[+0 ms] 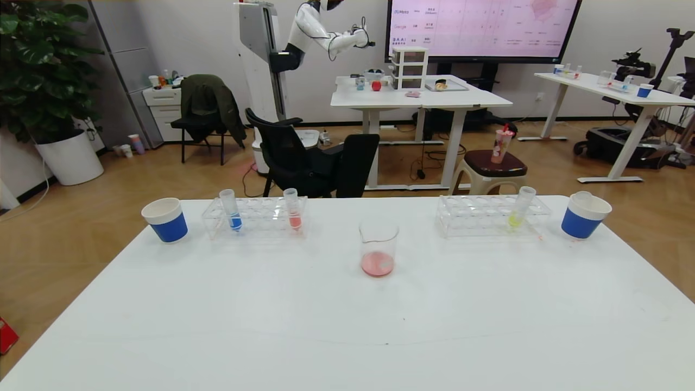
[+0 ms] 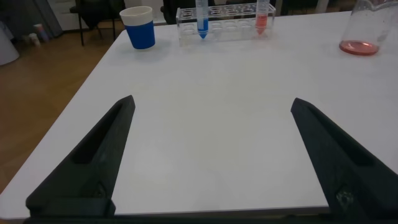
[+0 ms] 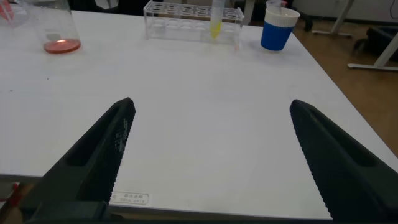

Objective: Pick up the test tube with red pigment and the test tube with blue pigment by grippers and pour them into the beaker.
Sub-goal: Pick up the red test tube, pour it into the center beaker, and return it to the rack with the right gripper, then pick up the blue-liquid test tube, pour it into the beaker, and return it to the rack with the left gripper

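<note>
The test tube with blue pigment [image 1: 232,213] and the test tube with red pigment [image 1: 293,212] stand upright in a clear rack [image 1: 255,217] at the far left of the white table. The beaker [image 1: 378,248] stands at the table's middle with a shallow red-pink layer at its bottom. The left wrist view shows the blue tube [image 2: 202,18], the red tube [image 2: 262,15] and the beaker [image 2: 364,28] far ahead of my open, empty left gripper [image 2: 212,101]. My right gripper [image 3: 212,102] is open and empty; its view shows the beaker [image 3: 57,28] far off. Neither gripper shows in the head view.
A second clear rack [image 1: 491,214] at the far right holds a yellow-liquid tube [image 1: 520,209]. Blue-banded paper cups stand at the far left [image 1: 165,220] and far right [image 1: 583,216]. A black chair [image 1: 309,163] stands behind the table's far edge.
</note>
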